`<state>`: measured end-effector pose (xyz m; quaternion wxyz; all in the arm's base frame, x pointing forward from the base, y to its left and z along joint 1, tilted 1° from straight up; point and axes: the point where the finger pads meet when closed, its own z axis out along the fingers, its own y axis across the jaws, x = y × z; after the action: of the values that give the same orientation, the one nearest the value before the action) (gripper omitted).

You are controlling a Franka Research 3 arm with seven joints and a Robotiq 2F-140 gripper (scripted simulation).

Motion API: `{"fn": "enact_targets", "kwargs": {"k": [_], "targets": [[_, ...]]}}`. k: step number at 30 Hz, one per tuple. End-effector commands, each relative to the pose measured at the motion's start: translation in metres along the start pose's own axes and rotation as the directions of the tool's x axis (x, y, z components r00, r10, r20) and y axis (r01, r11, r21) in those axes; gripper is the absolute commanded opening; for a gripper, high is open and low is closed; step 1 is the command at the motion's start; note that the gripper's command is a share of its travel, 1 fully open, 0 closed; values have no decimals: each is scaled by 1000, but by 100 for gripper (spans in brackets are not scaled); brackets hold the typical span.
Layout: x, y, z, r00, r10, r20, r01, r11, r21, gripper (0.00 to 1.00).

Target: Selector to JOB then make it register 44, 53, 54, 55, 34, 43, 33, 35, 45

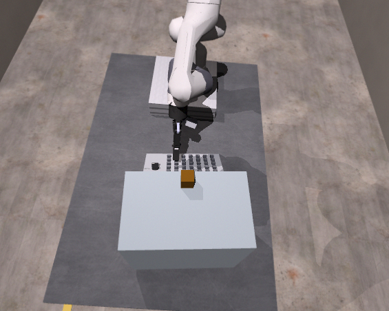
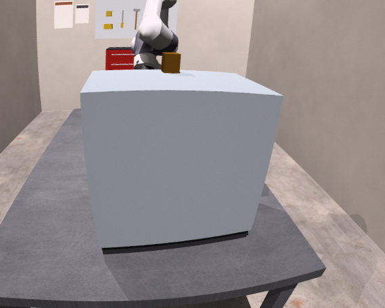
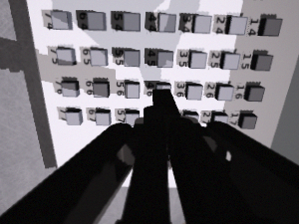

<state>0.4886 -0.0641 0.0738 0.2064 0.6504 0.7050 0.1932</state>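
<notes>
The keypad panel (image 1: 190,162) lies flat between the robot's base and a big grey box. Its black selector knob (image 1: 155,166) sits at the panel's left end; I cannot read its position. My gripper (image 1: 175,157) is shut and empty, pointing down at the left part of the key grid. In the wrist view the shut fingertips (image 3: 161,95) lie over the key labelled 46 (image 3: 162,88), in the third visible row. Keys 45 (image 3: 163,58) and 44 (image 3: 165,22) lie beyond it, with 36 (image 3: 193,91) and 56 (image 3: 132,90) to either side. I see no lit key.
The large grey box (image 1: 184,210) stands right in front of the panel and hides it in the exterior view (image 2: 178,157). A small orange block (image 1: 187,179) sits on the box's top edge near the keys. A white pedestal (image 1: 159,86) holds the arm's base.
</notes>
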Motion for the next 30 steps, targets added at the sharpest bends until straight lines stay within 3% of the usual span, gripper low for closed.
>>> {"fn": "enact_targets", "kwargs": {"k": [1, 19, 30], "targets": [[1, 5, 1, 999, 41, -35, -40, 999, 13, 10], [1, 5, 21, 999, 41, -35, -40, 999, 12, 10], [1, 5, 23, 999, 41, -35, -40, 999, 13, 10]]}}
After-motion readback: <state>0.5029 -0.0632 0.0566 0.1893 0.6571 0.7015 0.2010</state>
